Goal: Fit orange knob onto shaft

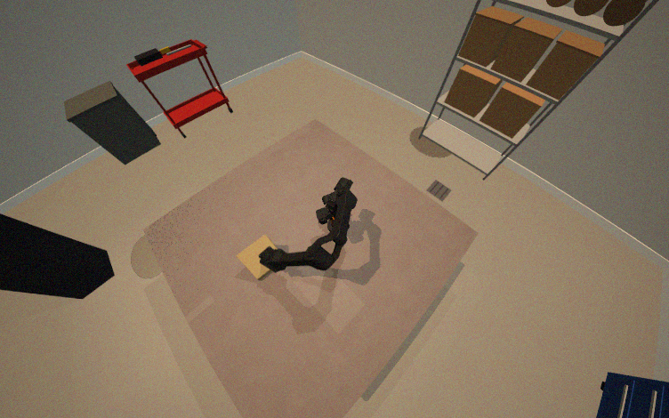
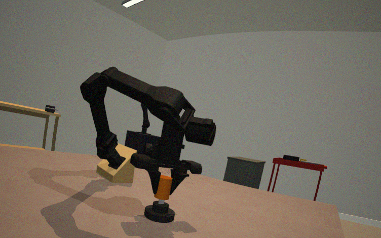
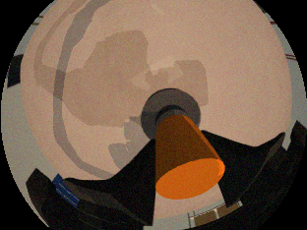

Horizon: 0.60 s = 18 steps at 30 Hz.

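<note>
The orange knob (image 2: pixel 163 188) (image 3: pixel 190 178) is held over the round dark pedestal (image 2: pixel 158 215) (image 3: pixel 153 109), slightly tilted in the exterior view. A short length of the silver shaft (image 2: pixel 161 201) shows between the knob's bottom and the pedestal's raised collar, so the knob is not down on the pedestal. Whether the shaft's tip is inside the hole is hidden, and so are both flat sides. My gripper (image 2: pixel 163 192) (image 3: pixel 177 139) is shut on the knob, one finger on each side. In the top view the arm mostly hides the knob.
The arm's base stands at a yellow wedge-shaped block (image 1: pixel 251 254) (image 2: pixel 123 176) on the pinkish table top (image 1: pixel 295 156) (image 2: pixel 260 212). A red cart (image 1: pixel 197 108) (image 2: pixel 300 164), a grey cabinet (image 1: pixel 114 124) (image 2: pixel 243 172) and a shelf rack with boxes stand beyond the table.
</note>
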Tool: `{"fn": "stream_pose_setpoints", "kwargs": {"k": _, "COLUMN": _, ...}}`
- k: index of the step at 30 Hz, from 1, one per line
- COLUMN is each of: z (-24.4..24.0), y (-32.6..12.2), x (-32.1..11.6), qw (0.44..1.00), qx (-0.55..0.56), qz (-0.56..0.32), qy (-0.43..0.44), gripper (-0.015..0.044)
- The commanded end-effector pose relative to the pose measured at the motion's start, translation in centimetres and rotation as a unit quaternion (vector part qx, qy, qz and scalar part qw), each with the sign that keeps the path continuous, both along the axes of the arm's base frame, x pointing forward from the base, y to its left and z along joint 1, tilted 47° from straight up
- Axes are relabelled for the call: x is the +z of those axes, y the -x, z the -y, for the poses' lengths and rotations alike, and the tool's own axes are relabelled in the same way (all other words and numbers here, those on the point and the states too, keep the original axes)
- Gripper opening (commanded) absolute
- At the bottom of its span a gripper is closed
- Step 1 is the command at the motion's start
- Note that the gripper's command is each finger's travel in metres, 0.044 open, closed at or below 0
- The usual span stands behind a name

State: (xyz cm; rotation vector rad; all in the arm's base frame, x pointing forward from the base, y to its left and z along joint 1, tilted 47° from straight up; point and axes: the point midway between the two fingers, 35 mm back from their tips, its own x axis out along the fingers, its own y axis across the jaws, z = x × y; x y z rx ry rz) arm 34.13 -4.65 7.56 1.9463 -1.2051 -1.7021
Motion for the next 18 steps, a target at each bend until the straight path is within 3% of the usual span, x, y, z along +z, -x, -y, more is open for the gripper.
{"fn": "stream_pose_setpoints", "kwargs": {"k": 1, "z": -0.20, "y": -0.07, "x": 0.34, "qw": 1.000, "qx": 0.002, "qz": 0.003, "qy": -0.002, "gripper": 0.0000}}
{"fn": "stream_pose_setpoints", "kwargs": {"k": 18, "z": 0.00, "y": -0.27, "x": -0.02, "qw": 1.000, "qx": 0.002, "qz": 0.003, "qy": -0.002, "gripper": 0.0000}}
